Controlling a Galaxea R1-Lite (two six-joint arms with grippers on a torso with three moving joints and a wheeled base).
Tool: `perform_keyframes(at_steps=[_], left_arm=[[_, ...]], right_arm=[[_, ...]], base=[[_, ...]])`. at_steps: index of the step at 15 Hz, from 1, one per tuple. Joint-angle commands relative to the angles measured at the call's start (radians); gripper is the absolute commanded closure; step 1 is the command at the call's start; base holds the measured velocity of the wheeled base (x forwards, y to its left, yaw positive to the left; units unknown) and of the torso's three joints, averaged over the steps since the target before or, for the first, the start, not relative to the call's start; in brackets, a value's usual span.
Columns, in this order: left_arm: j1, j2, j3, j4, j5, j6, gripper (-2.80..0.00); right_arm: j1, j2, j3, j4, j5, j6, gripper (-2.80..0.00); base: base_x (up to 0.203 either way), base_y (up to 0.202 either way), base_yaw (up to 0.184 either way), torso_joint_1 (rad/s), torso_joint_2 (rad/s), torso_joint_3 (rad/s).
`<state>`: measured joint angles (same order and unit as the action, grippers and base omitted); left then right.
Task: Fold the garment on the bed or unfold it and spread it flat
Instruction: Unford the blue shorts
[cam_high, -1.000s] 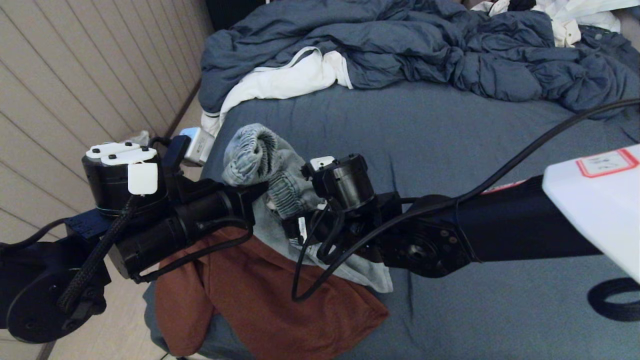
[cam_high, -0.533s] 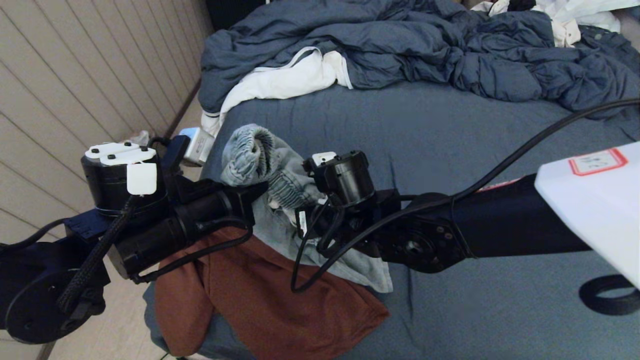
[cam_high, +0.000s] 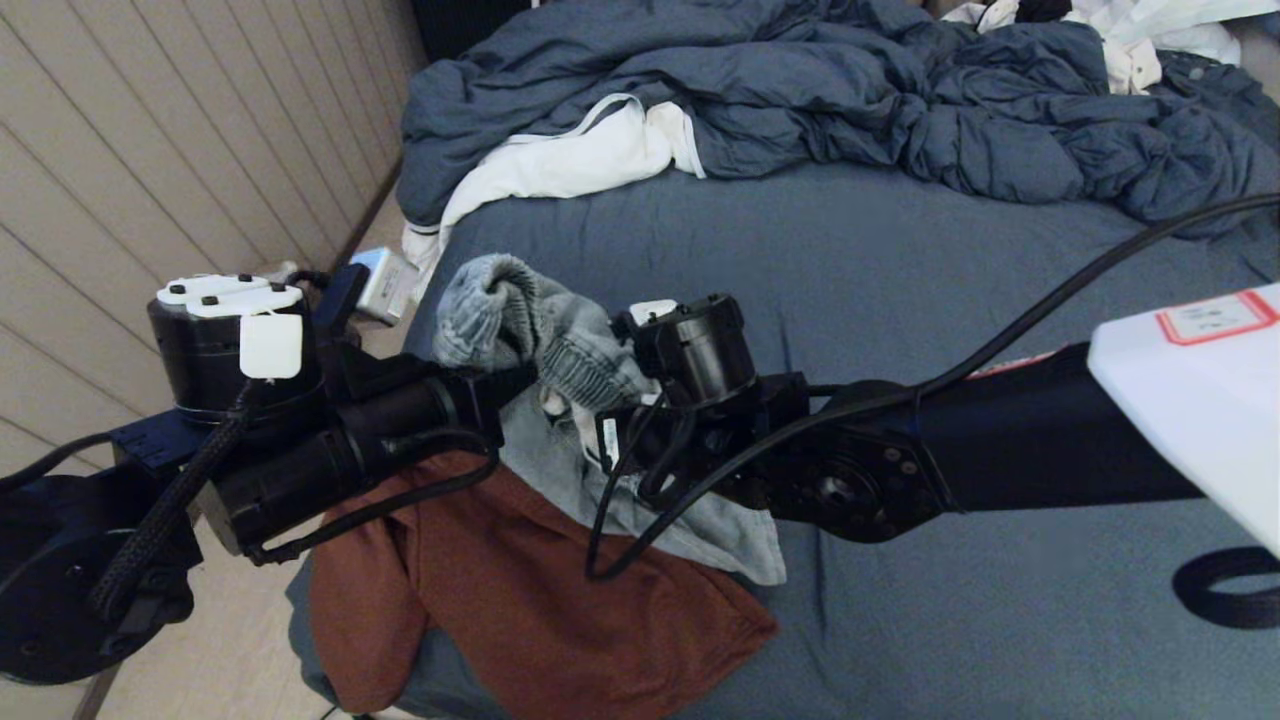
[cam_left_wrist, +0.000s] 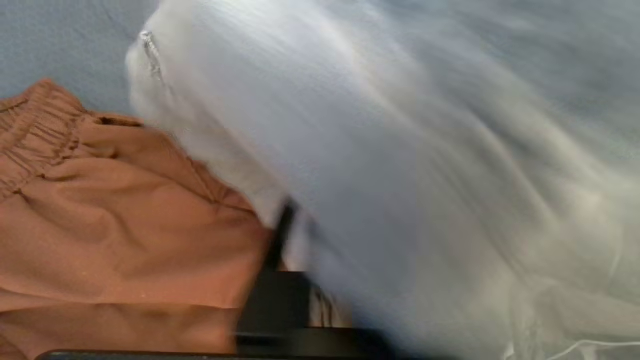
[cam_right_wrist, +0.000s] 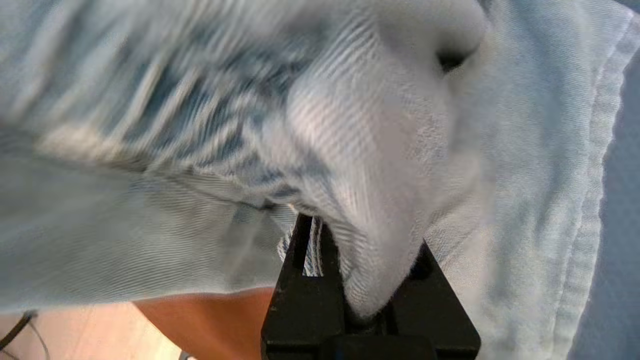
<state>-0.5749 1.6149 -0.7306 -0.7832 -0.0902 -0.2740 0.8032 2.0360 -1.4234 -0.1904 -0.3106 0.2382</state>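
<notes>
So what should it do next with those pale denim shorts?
Probably lift and draw the arms apart. The right gripper has pinched a fold of the pale denim shorts, which hang bunched between both arms above the rust-brown garment.

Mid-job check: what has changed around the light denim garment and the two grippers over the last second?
The right gripper has shut on a fold of the pale blue denim garment, whose bunched elastic waistband now sits a little higher and further left in the head view. The left gripper is against the same garment; its fingers cannot be read. The rust-brown shorts, slate-blue bed sheet and rumpled dark blue duvet are unchanged.
</notes>
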Motion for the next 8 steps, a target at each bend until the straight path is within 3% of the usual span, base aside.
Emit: perform_keyframes(at_steps=[1, 8], left_arm=[[0.000, -0.001, -0.001, -0.005, -0.003, -0.004, -2.80], [0.000, 0.011, -0.006, -0.013, -0.011, -0.005, -2.80]], right_arm=[[0.001, -0.006, 0.001, -0.004, -0.001, 0.000, 0.00], [-0.016, -0.023, 0.009, -0.004, -0.001, -0.031, 0.00]], base=[[0.000, 0.000, 0.000, 0.000, 0.00, 0.000], [0.000, 0.000, 0.000, 0.000, 0.00, 0.000]])
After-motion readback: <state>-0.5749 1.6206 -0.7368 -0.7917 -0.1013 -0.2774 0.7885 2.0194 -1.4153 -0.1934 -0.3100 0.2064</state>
